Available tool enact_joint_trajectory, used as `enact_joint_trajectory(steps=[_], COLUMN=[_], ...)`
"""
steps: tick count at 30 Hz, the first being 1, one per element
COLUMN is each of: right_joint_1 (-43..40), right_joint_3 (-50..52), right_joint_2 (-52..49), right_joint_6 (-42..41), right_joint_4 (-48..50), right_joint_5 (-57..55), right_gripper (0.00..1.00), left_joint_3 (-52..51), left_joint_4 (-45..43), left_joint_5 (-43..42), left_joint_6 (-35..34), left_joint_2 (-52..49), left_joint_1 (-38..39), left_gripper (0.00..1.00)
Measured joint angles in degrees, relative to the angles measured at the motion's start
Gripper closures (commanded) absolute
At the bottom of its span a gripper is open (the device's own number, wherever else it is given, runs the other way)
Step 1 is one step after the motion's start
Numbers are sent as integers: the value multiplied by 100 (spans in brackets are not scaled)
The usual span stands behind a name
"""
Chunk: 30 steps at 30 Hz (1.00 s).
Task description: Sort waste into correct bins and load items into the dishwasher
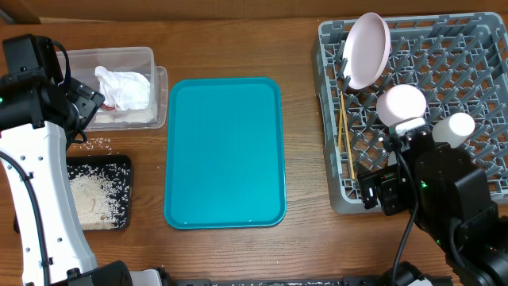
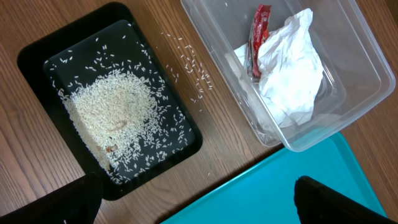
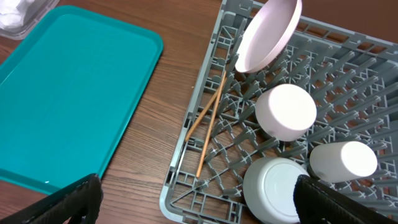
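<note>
The clear tub [image 2: 367, 62] holds the crumpled white napkin [image 2: 292, 68] and the red wrapper [image 2: 259, 37]. The black tray [image 2: 37, 50] holds a heap of rice [image 2: 112, 112]; loose grains [image 2: 189, 65] lie on the table between them. My left gripper [image 2: 199, 199] is open and empty above the tray and the tub. The grey rack [image 3: 348, 74] holds the upright plate [image 3: 267, 34], an upturned white dish [image 3: 286, 111], the cup [image 3: 343, 160] on its side, an upturned pale grey bowl [image 3: 273, 190] and the chopsticks [image 3: 208, 124]. My right gripper [image 3: 199, 199] is open and empty over the rack's near left corner.
The flat teal tray [image 1: 225, 151] lies in the middle of the table with nothing on it, between the tub [image 1: 151, 59] and the rack [image 1: 476, 48]. My right arm covers the rack's front part in the overhead view.
</note>
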State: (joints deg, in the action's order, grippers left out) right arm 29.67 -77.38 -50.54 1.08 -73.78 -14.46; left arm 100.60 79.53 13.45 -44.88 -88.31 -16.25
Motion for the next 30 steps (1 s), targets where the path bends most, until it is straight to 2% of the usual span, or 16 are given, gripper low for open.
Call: enact_joint_trajectory(steps=[21,26,30], right_joint_1=[-136,-509,-951], right_joint_3=[0,35,417], right_joint_2=[2,168,608], right_joint_6=[20,22,20], right_joint_4=[-111,-66,579], right_joint_5=[81,686,1228], right_gripper=[0,0,0], left_joint_3=[0,0,0], left_joint_4=[0,0,0], left_joint_5=[0,0,0], left_joint_6=[0,0,0], left_joint_2=[0,0,0], left_joint_1=[0,0,0], left_gripper=[0,0,0])
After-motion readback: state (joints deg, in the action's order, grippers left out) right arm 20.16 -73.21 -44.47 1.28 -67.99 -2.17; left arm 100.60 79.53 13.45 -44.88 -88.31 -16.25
